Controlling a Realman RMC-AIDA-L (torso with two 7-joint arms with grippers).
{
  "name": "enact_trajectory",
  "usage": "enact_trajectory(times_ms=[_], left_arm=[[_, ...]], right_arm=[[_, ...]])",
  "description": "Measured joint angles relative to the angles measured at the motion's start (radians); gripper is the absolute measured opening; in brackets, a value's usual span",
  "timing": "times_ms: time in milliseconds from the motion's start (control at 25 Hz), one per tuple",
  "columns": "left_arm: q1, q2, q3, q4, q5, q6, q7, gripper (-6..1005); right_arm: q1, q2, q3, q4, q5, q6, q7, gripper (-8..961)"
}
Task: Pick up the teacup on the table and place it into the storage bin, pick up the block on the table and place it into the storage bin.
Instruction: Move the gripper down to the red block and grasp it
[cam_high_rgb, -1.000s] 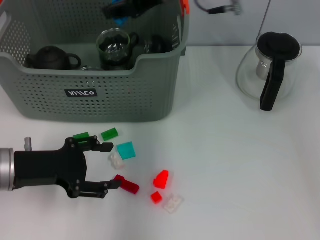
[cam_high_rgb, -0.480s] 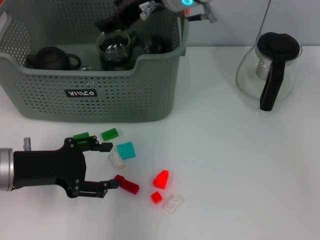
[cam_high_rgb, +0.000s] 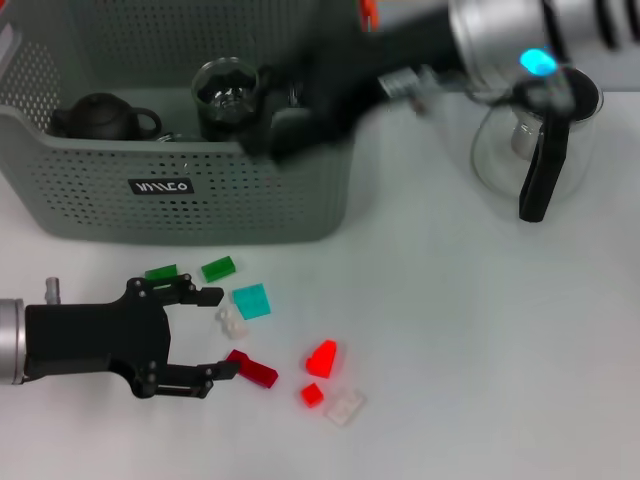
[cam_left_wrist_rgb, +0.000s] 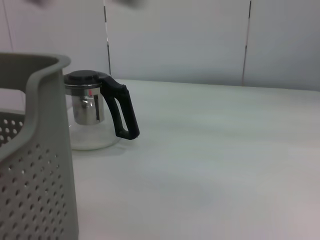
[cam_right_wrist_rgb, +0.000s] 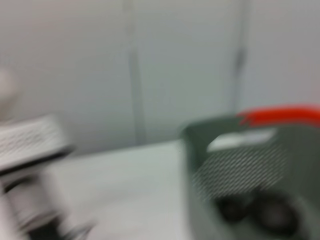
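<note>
Block: several small plastic blocks lie scattered on the table (cam_high_rgb: 480, 320) just in front of the bin (cam_high_rgb: 190, 190). The dark red block (cam_high_rgb: 254, 369) lies nearest the left gripper (cam_high_rgb: 212, 332), well below its lower fingertip. A white block (cam_high_rgb: 231, 321) sits on the table, well below the open fingertips.

Handling, judged: the blocks look rigid, very light and smooth, so they could skid or flip if nudged. The red block is elongated, its long axis running diagonally away from the bin; a grip across the short sides seems best.

The left gripper is held low over the table in front of the bin, fingers spread and empty.

The right gripper (cam_high_rgb: 300, 105) is seen as a blur over the bin's front rim; its fingers' state cannot be told.

Inside the bin, a glass cup (cam_high_rgb: 225, 95) and a dark teapot (cam_high_rgb: 100, 115) are seen.
</note>
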Motion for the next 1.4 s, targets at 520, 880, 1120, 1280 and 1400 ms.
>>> enact_trajectory(times_ms=[520, 880, 1120, 1280, 1400], left_arm=[[-0.003, 0.000, -0.013, -0.001, 0.004, 0.002, 0.013, 843], [-0.008, -0.001, -0.003, -0.002, 0.017, -0.004, 0.015, 843], [-0.008, -0.005, -0.004, -0.005, 0.016, -0.006, 0.015, 843], [-0.007, -0.008, -0.005, -0.012, 0.016, -0.013, 0.015, 844], [-0.005, -0.008, -0.009, -0.017, 0.017, -0.023, 0.015, 844]], right_arm=[[-0.104, 0.011, -0.079, 0.140, -0.124, -0.150, -0.005, 908], [-0.109, 0.013, -0.262, 0.201, -0.136, 0.032, -0.013, 900], [-0.096, 0.014, -0.372, 0.238, -0.143, 0.120, -0.012, 895], [-0.077, 0.018, -0.397, 0.273, -0.152, 0.157, -0.002, 891], [-0.076, 0.020, -0.430, 0.278, -0.151, 0.196, -0.002, 888]])
